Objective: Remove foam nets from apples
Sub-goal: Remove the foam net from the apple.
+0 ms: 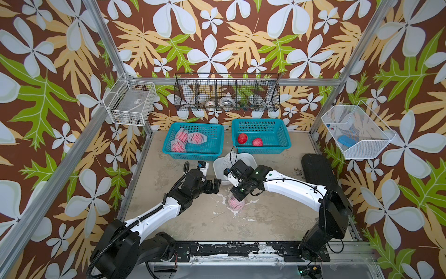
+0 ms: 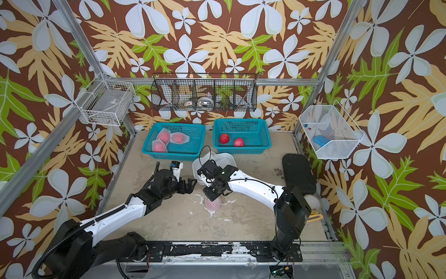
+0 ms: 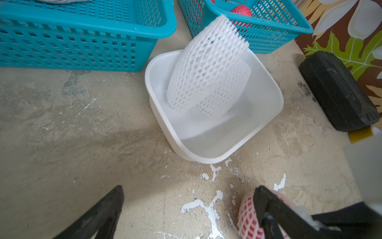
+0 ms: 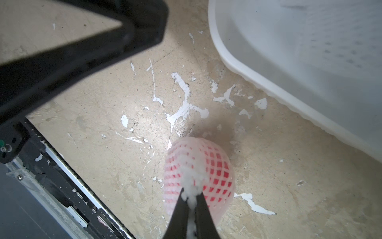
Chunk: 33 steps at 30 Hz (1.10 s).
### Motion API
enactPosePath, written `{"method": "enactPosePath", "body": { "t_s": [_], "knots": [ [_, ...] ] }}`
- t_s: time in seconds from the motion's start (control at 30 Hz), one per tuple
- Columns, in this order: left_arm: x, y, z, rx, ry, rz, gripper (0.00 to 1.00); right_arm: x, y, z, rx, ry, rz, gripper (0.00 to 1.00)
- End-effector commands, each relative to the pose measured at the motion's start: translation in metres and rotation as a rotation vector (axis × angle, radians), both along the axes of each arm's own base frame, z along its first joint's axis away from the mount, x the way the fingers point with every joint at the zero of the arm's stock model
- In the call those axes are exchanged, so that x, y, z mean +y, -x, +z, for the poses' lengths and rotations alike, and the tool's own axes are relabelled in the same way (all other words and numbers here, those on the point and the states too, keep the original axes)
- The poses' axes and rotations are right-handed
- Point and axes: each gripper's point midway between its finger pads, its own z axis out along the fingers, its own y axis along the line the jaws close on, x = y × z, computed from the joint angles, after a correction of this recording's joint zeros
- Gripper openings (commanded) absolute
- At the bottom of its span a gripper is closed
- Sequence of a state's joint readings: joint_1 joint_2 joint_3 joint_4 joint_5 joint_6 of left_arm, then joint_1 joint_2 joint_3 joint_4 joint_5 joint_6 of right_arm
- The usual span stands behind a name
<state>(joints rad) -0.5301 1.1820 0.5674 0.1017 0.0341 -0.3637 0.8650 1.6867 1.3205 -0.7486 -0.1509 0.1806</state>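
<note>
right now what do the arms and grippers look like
The left arm and right arm have white links between black joints. A ribbed black conduit runs along the left one; a thin black cable loops by the right, whose wrist shows a green light. The left gripper and right gripper have tapered black fingers.

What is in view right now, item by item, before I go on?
netted apples: three, pink under white mesh, left teal basket
bare apples: two, red, right teal basket
wrapped apple: one, pink in white net, on the table
empty foam nets: two, white, in white tub
teal baskets: two, table's back
white tub: one, centre
black pad: one, right edge
wire baskets: three, two white, one black, on the walls
left gripper: open, near wrapped apple
right gripper: shut on wrapped apple's net tip
</note>
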Motion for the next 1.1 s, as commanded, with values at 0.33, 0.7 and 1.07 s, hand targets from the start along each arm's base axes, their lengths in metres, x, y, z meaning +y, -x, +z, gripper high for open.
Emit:
{"method": "enactPosePath", "body": {
  "t_s": [0.33,0.7,1.07],
  "knots": [
    [0.004,-0.007,0.001,-0.016,-0.038,0.017,1.0,0.001,-0.014,0.019,-0.078,0.004,-0.001,0.0],
    [0.005,-0.008,0.0,-0.017,-0.051,0.016,1.0,0.008,-0.019,0.03,-0.071,0.019,0.021,0.0],
    [0.005,-0.007,-0.009,-0.01,-0.063,0.009,1.0,0.014,-0.029,0.033,-0.101,0.007,0.001,0.0]
  ]
}}
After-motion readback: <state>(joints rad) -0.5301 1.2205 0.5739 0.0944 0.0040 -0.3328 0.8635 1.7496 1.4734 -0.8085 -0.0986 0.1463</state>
